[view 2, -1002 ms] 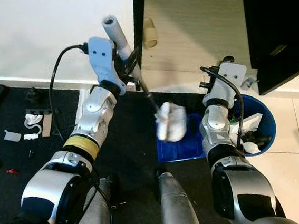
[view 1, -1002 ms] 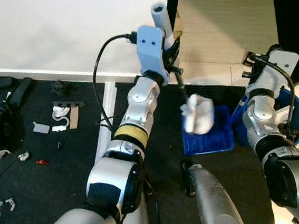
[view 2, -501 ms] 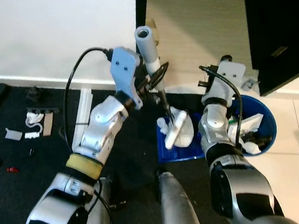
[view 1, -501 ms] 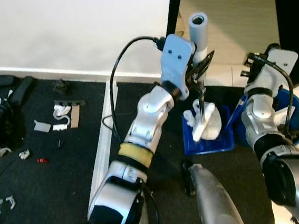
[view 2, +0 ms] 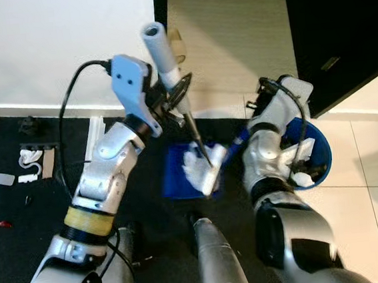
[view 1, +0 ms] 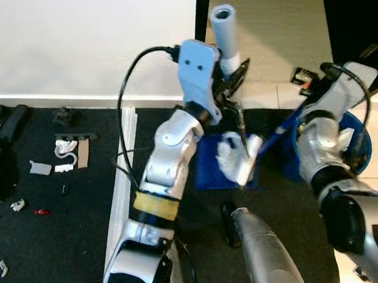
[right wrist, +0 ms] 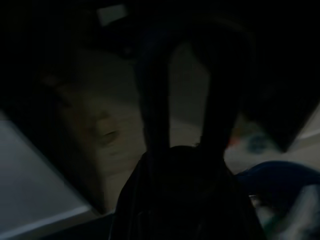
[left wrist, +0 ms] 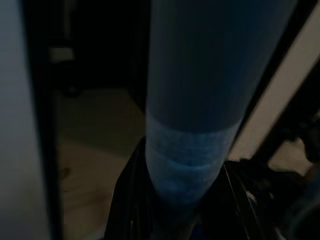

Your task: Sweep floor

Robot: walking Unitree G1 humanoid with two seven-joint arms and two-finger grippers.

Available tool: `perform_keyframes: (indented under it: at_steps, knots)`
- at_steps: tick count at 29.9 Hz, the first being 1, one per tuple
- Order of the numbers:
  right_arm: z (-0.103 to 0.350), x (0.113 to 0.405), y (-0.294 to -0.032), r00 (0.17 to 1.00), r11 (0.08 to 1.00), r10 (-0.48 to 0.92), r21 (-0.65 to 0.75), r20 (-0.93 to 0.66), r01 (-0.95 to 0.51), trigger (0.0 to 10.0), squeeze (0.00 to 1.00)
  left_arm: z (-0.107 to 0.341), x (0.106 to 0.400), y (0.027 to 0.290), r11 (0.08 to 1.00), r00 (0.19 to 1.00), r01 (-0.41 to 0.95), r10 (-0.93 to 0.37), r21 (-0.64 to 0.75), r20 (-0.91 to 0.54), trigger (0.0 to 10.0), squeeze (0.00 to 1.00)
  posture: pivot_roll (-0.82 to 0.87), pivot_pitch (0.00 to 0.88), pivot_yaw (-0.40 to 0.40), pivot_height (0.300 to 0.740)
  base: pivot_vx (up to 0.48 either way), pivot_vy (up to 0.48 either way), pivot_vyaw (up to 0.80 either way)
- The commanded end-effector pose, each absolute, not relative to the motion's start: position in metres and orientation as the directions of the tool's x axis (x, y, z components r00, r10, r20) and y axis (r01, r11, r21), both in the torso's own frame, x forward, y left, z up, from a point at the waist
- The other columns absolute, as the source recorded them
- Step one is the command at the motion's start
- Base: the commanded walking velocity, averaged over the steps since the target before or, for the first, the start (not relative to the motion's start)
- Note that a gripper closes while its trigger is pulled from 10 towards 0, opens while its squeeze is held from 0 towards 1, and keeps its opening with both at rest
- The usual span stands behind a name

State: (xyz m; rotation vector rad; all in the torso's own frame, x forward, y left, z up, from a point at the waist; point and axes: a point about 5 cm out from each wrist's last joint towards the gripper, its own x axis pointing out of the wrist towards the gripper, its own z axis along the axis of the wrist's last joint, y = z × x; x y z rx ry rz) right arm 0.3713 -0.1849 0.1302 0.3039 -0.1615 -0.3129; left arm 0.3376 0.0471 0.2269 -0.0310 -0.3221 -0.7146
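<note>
Broom (view 1: 225, 34): your left gripper (view 1: 233, 77) is clamped on its pale handle, high up, so the thin shaft runs down and slightly toward you to the white head (view 1: 236, 161). That high hold gives reach and leverage. In the left wrist view the handle (left wrist: 200, 95) sits snug between the black fingers.

Head rests on the blue dustpan (view 1: 208, 165), which lies flat on the dark mat (view 1: 51, 242) between your arms. My read: you're pushing debris into the pan or knocking it off the bristles.

Right gripper (view 1: 308, 93) sits by the dustpan's blue handle (view 1: 283, 129), presumably steadying the pan against the broom's push; can't tell if its fingers are closed on it. Right wrist view is too dark to settle it.

Blue bin (view 2: 314, 153) with scraps inside stands just beside the pan on your right, handy for emptying.

Room: white wall (view 1: 65, 39) ahead, dark door frame, light wood floor (view 1: 272, 26) beyond, tile at right. Scattered litter (view 1: 66, 153) remains on the mat well to your left, so the sweep isn't done.
</note>
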Motion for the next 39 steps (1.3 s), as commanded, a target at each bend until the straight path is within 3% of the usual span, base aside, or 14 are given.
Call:
perform_keyframes:
  at_steps: [1, 3, 7, 12, 15, 24, 26, 32, 35, 38, 39]
  knots:
    - [0.138, 0.374, -0.194, 0.926, 0.885, -0.358, 0.359, 0.121, 0.295, 10.0, 0.0, 0.241, 0.343, 0.058, 0.767, 0.709, 0.638, -0.619, 0.066, 0.337, 10.0, 0.0, 0.11, 0.16, -0.065, 0.74, 0.0, 0.0, 0.0]
    - [0.138, 0.374, -0.194, 0.926, 0.885, -0.358, 0.359, 0.121, 0.295, 10.0, 0.0, 0.241, 0.343, 0.058, 0.767, 0.709, 0.638, -0.619, 0.066, 0.337, 10.0, 0.0, 0.11, 0.16, -0.065, 0.74, 0.0, 0.0, 0.0]
    - [0.141, 0.375, -0.202, 0.918, 0.872, -0.378, 0.378, 0.116, 0.311, 10.0, 0.0, 0.277, 0.358, 0.097, 0.806, 0.743, 0.586, -0.575, 0.081, 0.344, 10.0, 0.0, 0.1, 0.129, -0.07, 0.74, 0.0, 0.0, 0.0]
    - [0.143, 0.376, -0.204, 0.917, 0.868, -0.381, 0.386, 0.116, 0.312, 10.0, 0.0, 0.289, 0.36, 0.117, 0.817, 0.756, 0.569, -0.565, 0.096, 0.331, 10.0, 0.0, 0.1, 0.123, -0.074, 0.74, 0.0, 0.0, 0.0]
    - [0.147, 0.378, -0.204, 0.921, 0.871, -0.372, 0.388, 0.118, 0.302, 10.0, 0.0, 0.309, 0.365, 0.156, 0.871, 0.803, 0.484, -0.479, 0.082, 0.355, 10.0, 0.0, 0.11, 0.12, -0.084, 0.74, 0.0, 0.0, 0.0]
    - [0.149, 0.38, -0.202, 0.927, 0.879, -0.355, 0.383, 0.124, 0.285, 10.0, 0.0, 0.327, 0.365, 0.204, 0.933, 0.852, 0.353, -0.352, 0.073, 0.388, 10.0, 0.0, 0.11, 0.116, -0.091, 0.74, 0.0, 0.0, 0.0]
    - [0.151, 0.38, -0.204, 0.926, 0.88, -0.354, 0.381, 0.128, 0.284, 10.0, 0.0, 0.336, 0.361, 0.221, 0.936, 0.849, 0.351, -0.304, -0.031, 0.432, 10.0, 0.0, 0.11, 0.114, -0.092, 0.74, 0.0, 0.0, 0.0]
    - [0.152, 0.38, -0.208, 0.924, 0.879, -0.359, 0.379, 0.13, 0.288, 10.0, 0.0, 0.344, 0.358, 0.239, 0.934, 0.845, 0.335, -0.239, -0.125, 0.478, 10.0, 0.0, 0.1, 0.116, -0.091, 0.74, 0.0, 0.0, 0.0]
    - [0.152, 0.379, -0.214, 0.92, 0.875, -0.371, 0.38, 0.126, 0.3, 10.0, 0.0, 0.367, 0.347, 0.282, 0.931, 0.823, 0.266, -0.083, -0.251, 0.561, 10.0, 0.0, 0.11, 0.124, -0.091, 0.74, 0.0, 0.0, 0.0]
    - [0.151, 0.379, -0.216, 0.92, 0.874, -0.373, 0.38, 0.125, 0.303, 10.0, 0.0, 0.373, 0.345, 0.289, 0.931, 0.817, 0.256, -0.066, -0.258, 0.573, 10.0, 0.0, 0.11, 0.125, -0.092, 0.74, 0.0, 0.0, 0.0]
    - [0.15, 0.378, -0.216, 0.919, 0.873, -0.374, 0.38, 0.122, 0.305, 10.0, 0.0, 0.376, 0.343, 0.292, 0.95, 0.826, 0.252, -0.113, -0.183, 0.552, 10.0, 0.0, 0.11, 0.128, -0.092, 0.74, 0.0, 0.0, 0.0]
